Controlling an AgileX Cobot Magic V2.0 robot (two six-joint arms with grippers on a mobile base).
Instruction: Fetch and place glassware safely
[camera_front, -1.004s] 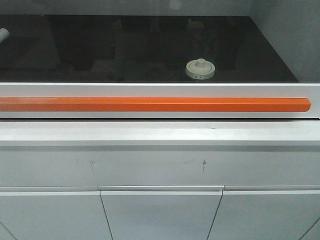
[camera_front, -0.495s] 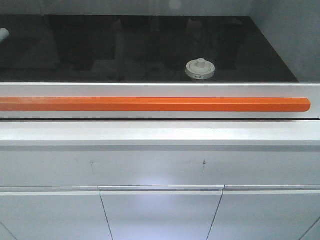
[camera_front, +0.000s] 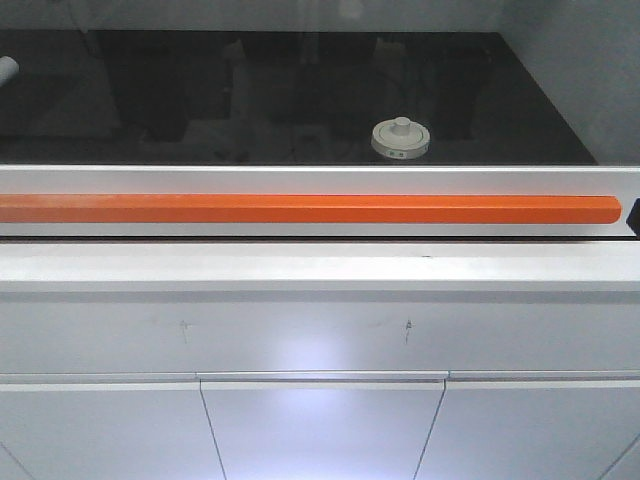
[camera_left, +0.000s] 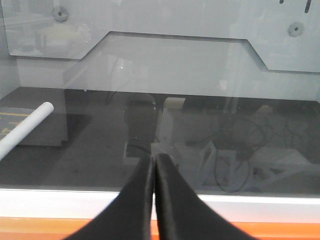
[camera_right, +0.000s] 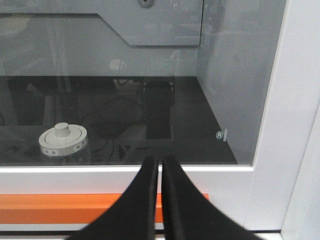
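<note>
glassware (camera_front: 401, 139) in the front view sits on the black floor (camera_front: 150, 100) of a cabinet, right of centre and toward the near edge, upright with its cream lid on. it lies behind a glass sash (camera_front: 250, 60) full of reflections. the sash's white frame and the long orange handle bar (camera_front: 300, 209) run across just in front of it. the sash looks shut, so the jar cannot be reached yet, and the step in hand seems to be opening it.

from the left wrist, the left gripper (camera_left: 153, 159) is clenched on nothing, its tips pressed together. it points at the glass above the white frame, with a strip of orange bar at the bottom. a white tube (camera_left: 25, 131) lies inside at far left. the jar does not show here.

from the right wrist, the right gripper (camera_right: 160, 161) is likewise pinched closed and empty, aimed over the right end of the bar beside the white side post. the jar stands inside to its left, near the frame.

to do this well, take the bar with both arms well apart and lift evenly so the sash does not skew. stay off the pane. keep the motion slow, since the jar stands close behind the frame and a jolt could shift it.
</note>
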